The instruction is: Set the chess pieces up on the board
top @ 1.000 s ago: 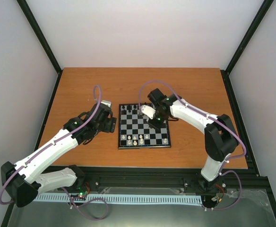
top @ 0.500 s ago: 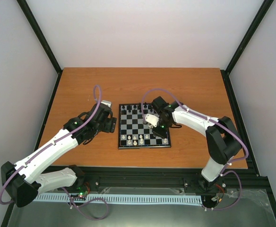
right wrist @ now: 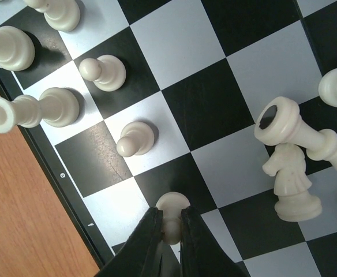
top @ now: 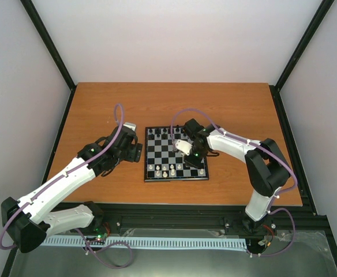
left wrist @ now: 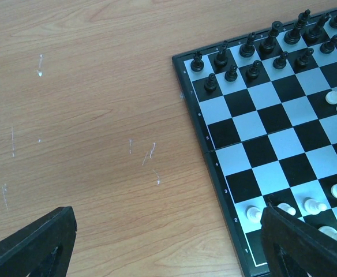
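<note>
The right end effector (right wrist: 169, 222) pinches a glossy round-headed cream pawn (right wrist: 172, 203) over the checkered board (right wrist: 183, 43); left end effector (left wrist: 168, 231) gapes wide.

The brown wooden desk (top: 174, 104) has wide bare room behind the small black-and-white checked board (top: 164, 154). Its far rows are crowded with tiny black chess pieces (left wrist: 253, 70), its near rows with cream-white chess pieces (right wrist: 102, 72). Many middle squares lie bare.

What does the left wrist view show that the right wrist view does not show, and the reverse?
Left wrist only: the black pieces standing in two rows at the far end of the board, and the open left gripper. Right wrist only: the right gripper shut on a white pawn. Both: the board, white pieces and the wooden table.
</note>
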Motion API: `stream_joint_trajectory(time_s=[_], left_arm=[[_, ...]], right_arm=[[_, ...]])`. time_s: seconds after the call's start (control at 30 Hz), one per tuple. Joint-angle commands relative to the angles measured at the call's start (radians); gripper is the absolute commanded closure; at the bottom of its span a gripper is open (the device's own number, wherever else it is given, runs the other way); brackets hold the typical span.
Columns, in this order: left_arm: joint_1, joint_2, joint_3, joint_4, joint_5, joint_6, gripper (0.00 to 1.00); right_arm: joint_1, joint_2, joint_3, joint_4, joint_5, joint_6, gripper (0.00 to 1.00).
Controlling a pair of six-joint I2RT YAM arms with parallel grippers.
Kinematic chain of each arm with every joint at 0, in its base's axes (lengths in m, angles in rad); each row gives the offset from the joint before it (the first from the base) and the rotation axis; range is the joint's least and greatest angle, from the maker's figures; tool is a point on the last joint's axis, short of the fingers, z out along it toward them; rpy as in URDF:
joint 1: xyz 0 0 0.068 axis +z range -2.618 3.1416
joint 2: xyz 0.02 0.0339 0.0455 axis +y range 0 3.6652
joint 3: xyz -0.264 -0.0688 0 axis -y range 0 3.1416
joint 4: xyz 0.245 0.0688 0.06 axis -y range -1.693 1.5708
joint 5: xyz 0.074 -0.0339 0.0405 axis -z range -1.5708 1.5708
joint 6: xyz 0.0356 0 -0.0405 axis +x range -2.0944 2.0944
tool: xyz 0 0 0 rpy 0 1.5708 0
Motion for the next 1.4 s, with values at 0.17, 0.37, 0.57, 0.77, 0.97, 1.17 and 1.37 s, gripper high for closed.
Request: stream_joint_trajectory(time_s=[0.17, 0.37, 0.57, 0.77, 0.97, 1.17, 1.37], left_arm=[[0.009, 0.0, 0.007, 0.007, 0.01, 0.013, 0.11], [0.009, 0.001, 0.007, 0.006, 0.011, 0.013, 0.11], [0.009, 0.003, 0.005, 0.007, 0.01, 0.013, 0.11], [0.009, 0.004, 0.006, 0.006, 0.013, 0.014, 0.11], [0.009, -0.002, 0.005, 0.007, 0.01, 0.013, 0.11], [0.01, 0.003, 0.006, 0.007, 0.013, 0.015, 0.11], [0.009, 0.006, 0.006, 0.007, 0.011, 0.013, 0.11]], right_arm=[[0.016, 0.036, 0.004, 0.016, -0.016, -0.004, 0.9], [0.02, 0.038, 0.002, 0.019, -0.008, -0.003, 0.85], [0.018, 0.014, 0.019, 0.002, 0.011, 0.001, 0.76], [-0.018, -0.044, 0.139, -0.076, -0.02, -0.001, 0.68], [-0.049, 0.029, 0.282, -0.099, 0.04, 0.031, 0.68], [-0.061, 0.181, 0.417, -0.122, 0.054, 0.074, 0.69], [-0.062, 0.294, 0.519, -0.163, 0.064, 0.102, 0.69]])
